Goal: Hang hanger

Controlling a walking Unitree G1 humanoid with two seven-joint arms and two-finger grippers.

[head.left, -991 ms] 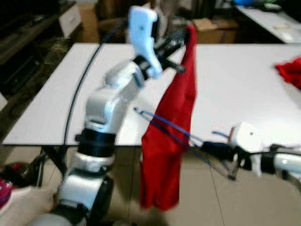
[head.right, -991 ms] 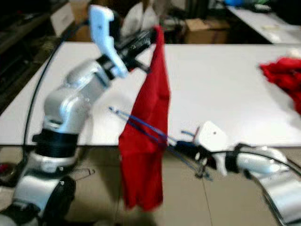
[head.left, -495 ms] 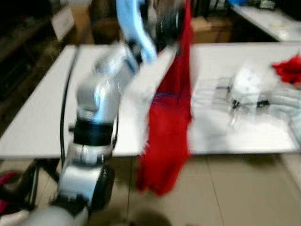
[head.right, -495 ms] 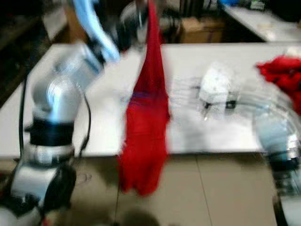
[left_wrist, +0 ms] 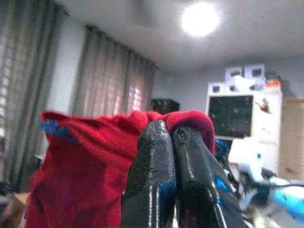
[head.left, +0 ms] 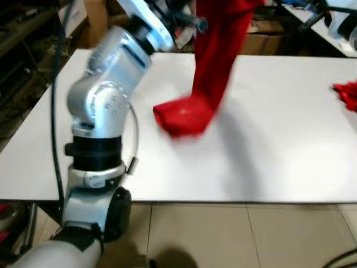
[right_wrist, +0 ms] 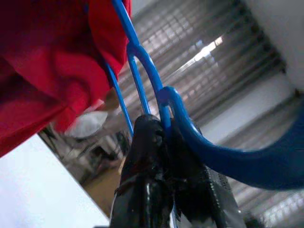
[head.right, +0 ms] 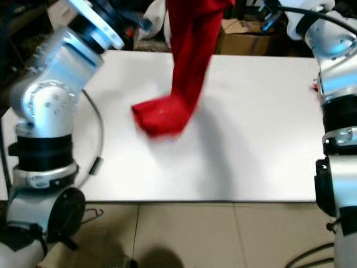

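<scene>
Both grippers raised since earlier | left gripper (left_wrist: 171,137) pinches red garment (head.left: 209,67) (hem now above table (head.left: 279,139)) | right gripper (right_wrist: 164,130) pinches blue hanger (right_wrist: 152,80)

Brightly lit indoors; ceiling lamp (left_wrist: 200,19) flaring to glare. Soft shadow on the white table (head.left: 290,139) beside the motion-blurred red cloth (head.left: 203,72). Background slightly soft, wrist close-ups blurred.

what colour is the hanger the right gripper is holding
Blue: the hanger pinched in the right gripper shows best in the right wrist view.
</scene>
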